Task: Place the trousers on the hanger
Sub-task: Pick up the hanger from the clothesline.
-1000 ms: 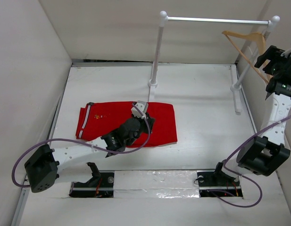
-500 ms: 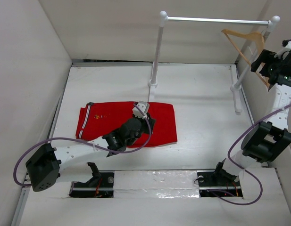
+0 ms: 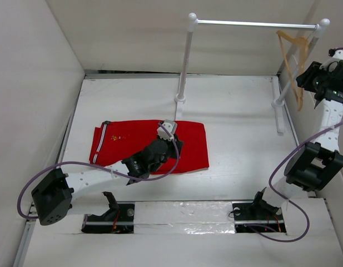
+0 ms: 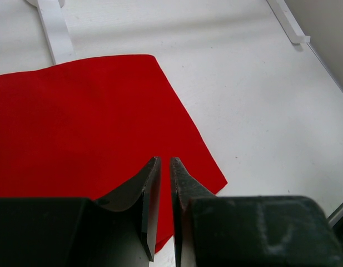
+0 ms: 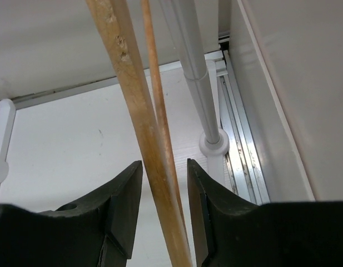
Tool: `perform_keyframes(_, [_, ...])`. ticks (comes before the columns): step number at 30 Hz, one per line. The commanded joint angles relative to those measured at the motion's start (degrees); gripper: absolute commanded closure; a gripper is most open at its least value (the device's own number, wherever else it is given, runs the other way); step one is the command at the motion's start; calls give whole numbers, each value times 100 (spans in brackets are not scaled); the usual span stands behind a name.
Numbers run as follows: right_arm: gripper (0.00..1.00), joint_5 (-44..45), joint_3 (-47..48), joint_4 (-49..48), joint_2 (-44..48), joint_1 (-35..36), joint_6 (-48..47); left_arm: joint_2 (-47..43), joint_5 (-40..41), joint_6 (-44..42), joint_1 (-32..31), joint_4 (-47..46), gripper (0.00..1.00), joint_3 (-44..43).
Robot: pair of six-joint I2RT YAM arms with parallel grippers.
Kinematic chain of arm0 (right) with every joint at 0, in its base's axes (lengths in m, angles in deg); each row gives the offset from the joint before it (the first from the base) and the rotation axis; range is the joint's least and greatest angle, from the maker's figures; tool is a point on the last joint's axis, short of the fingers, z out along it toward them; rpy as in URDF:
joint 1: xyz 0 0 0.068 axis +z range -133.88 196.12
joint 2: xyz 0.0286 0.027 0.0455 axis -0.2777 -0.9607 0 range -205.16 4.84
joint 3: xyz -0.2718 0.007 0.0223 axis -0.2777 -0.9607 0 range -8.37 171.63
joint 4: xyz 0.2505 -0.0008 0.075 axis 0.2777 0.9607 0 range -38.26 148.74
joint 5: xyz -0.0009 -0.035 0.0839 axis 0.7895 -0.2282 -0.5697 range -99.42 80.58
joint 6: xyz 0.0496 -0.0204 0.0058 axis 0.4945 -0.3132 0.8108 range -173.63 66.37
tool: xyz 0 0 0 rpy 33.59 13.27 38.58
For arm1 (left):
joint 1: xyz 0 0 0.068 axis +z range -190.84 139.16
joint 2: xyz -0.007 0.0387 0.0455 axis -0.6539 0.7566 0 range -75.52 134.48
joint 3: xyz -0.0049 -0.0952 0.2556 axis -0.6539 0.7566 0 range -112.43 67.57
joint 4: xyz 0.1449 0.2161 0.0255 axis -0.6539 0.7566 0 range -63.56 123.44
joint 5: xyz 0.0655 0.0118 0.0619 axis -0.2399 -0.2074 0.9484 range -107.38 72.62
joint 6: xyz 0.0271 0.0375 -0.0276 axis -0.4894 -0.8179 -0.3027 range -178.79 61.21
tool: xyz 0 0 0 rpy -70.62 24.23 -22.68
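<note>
White table (image 3: 243,144), clothes rail (image 3: 254,24) at back. The trousers (image 3: 127,139) lie flat, left of centre. The hanger (image 5: 137,111) is at the rail's right end. Left gripper (image 4: 164,161) hovers well above the trousers' right end, jaws almost together, not gripping the cloth. Right gripper (image 5: 164,167) is closing its jaws around the hanger's wooden bar.
</note>
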Motion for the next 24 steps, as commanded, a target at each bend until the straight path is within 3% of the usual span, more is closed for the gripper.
perform_keyframes(1, [57, 47, -187, -309, 304, 116, 37, -146, -21, 11, 25, -134, 90, -255])
perform_keyframes(7, [59, 530, -652, -485, 401, 450, 2, -173, -39, 28, 25, -161, 90, -228])
perform_keyframes(11, [83, 1328, -854, -545, 523, 933, -358, -102, -30, 20, 25, -152, 90, -255])
perform_keyframes(16, [99, 1620, -1154, -1266, 953, 1233, -262, -58, -38, 28, 25, -178, 89, -255])
perform_keyframes(24, [100, 1945, -1206, -1829, 1560, 1645, 238, 65, -83, 46, 25, -204, 85, -299])
